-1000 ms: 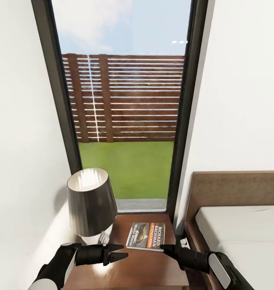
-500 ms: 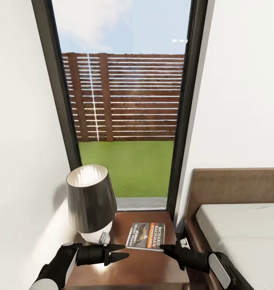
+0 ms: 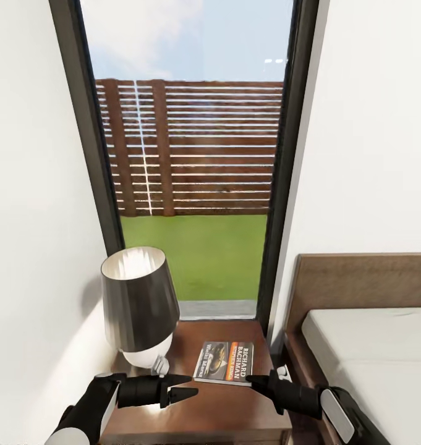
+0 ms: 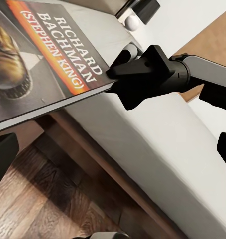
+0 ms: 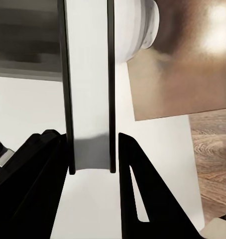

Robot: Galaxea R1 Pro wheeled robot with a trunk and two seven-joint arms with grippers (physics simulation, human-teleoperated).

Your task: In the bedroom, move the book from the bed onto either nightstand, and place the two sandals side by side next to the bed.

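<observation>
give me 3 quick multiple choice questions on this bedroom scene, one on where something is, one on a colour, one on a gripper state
1. Where does the thin dark paperback book appear in the head view?
A. on the pale mattress
B. over the dark brown wooden nightstand, right of the lamp
C. on the wood floor

2. What colour is the band on the book's cover that carries the white letters?
A. orange
B. green
C. blue

3. What is the right gripper doing?
A. hanging wide open
B. closed on the lamp
C. closed on the book's edge

Answers:
1 B: the head view shows the book above the nightstand top, beside the dark-shaded table lamp.
2 A: the left wrist view shows white "(STEPHEN KING)" on orange.
3 C: the right wrist view shows both fingers against the book's thin edge.
</observation>
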